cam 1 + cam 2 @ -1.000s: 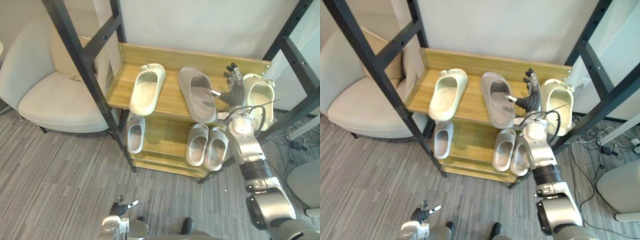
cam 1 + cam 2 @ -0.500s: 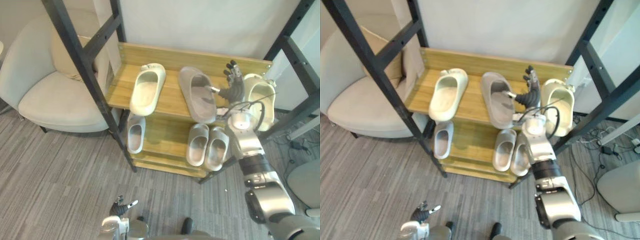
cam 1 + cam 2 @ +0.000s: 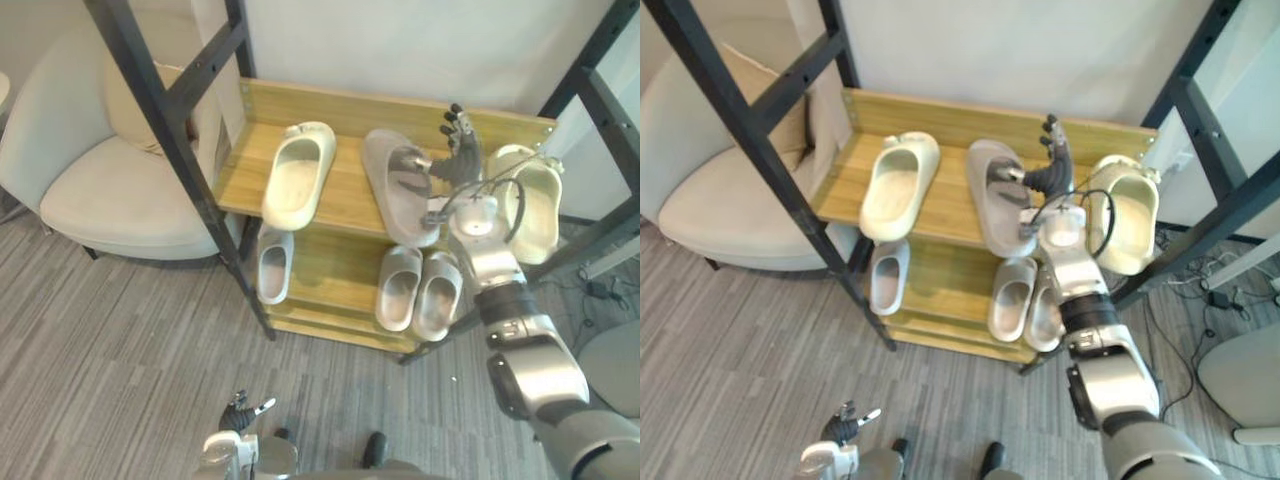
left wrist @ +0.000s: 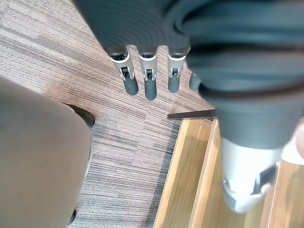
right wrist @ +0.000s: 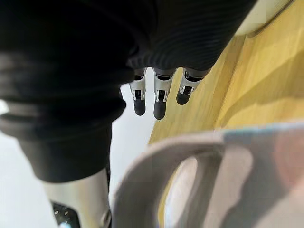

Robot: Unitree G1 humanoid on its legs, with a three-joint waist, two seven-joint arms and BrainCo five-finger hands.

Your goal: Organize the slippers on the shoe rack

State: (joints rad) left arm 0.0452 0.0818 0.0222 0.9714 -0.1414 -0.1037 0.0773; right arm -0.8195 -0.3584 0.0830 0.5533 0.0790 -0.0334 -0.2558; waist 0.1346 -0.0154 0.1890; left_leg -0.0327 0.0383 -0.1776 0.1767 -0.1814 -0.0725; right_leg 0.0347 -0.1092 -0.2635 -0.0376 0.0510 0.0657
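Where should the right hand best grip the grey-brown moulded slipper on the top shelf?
Probably the arched upper band of the grey-brown moulded slipper, from its right side: the band rises off the flat sole, and the open right hand is beside it.

on its top shelf the shoe rack [image 3: 345,108] carries a left slipper [image 3: 297,175], middle slipper [image 3: 398,190] and right slipper [image 3: 530,205]; below, a single slipper [image 3: 273,263] lies left, a pair [image 3: 420,290] right.

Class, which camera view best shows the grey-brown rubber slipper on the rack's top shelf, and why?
The left eye view: the grey-brown rubber slipper lies whole on the top shelf, beside the right robot hand. The right eye view shows nearly the same. The right wrist view catches its strap from very close.
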